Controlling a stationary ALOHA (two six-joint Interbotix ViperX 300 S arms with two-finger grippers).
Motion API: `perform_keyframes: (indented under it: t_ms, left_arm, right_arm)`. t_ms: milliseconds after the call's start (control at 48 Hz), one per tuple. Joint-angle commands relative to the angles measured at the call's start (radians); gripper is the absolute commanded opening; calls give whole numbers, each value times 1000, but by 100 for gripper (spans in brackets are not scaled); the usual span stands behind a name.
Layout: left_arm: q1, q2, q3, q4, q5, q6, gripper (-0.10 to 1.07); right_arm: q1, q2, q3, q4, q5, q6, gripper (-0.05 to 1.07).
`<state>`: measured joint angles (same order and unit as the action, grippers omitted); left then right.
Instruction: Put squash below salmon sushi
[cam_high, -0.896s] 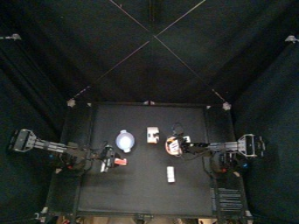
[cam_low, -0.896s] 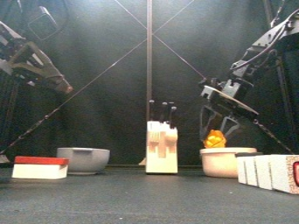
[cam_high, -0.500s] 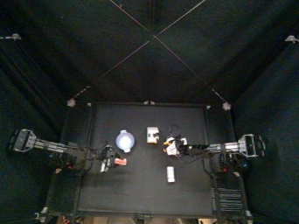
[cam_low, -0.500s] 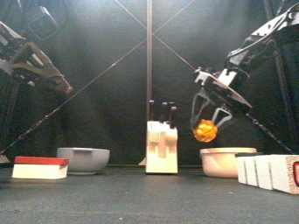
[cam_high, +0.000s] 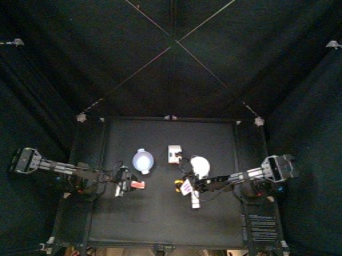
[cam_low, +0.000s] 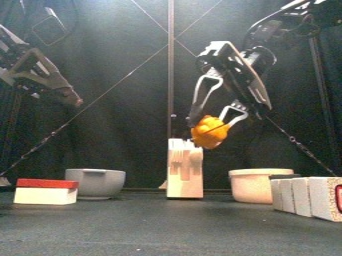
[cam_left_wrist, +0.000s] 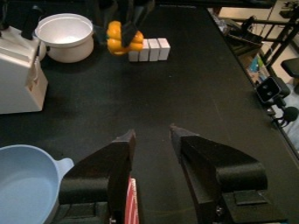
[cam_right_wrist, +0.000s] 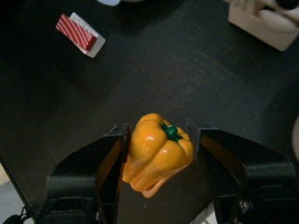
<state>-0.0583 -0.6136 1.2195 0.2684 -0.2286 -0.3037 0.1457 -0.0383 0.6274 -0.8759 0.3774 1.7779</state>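
The right pincer (cam_right_wrist: 162, 166) was closed on the squash (cam_right_wrist: 158, 154), one jaw against each flank, and held it in the air clear of the desk (cam_left_wrist: 176, 96). In the front view the squash (cam_low: 209, 131) hung above the white block holder (cam_low: 183, 167), higher than the rim of the white bowl (cam_low: 258, 184).

The salmon sushi (cam_right_wrist: 79, 34) lay flat on the desk, well apart from the carried squash, near the pale blue bowl (cam_left_wrist: 24, 173). In the front view the sushi (cam_low: 46, 191) sat just beside that bowl (cam_low: 95, 181), toward the left arm.

The left pincer (cam_left_wrist: 152, 149) hung high over the desk beside the pale blue bowl, jaws spread and holding nothing.

Handling assessment: the squash appeared to be a small hollow plastic toy, light and stiff, with a glossy lobed skin likely to slip. A grip across the widest part of the body, jaws seated in the grooves between lobes, appeared most secure. The green stem (cam_right_wrist: 173, 134) offered no useful hold.
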Motion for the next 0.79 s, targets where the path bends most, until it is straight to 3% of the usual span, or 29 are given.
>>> perform_keyframes:
  t_ms: [0,292,583,771]
  left_arm:
    - [2,0,-11,0,-5,0,78]
    - [2,-3,-9,0,-5,0,78]
    - [2,-28,-3,0,-3,0,78]
    - [31,-133,17,0,0,-2,78]
  right_arm:
    - [26,46,-74,-3,-29,-6,84]
    - [69,215,-250,-8,-77,-9,84]
    - [83,302,-385,-14,-72,-11,84]
    - [100,344,-434,-144,-78,-64,84]
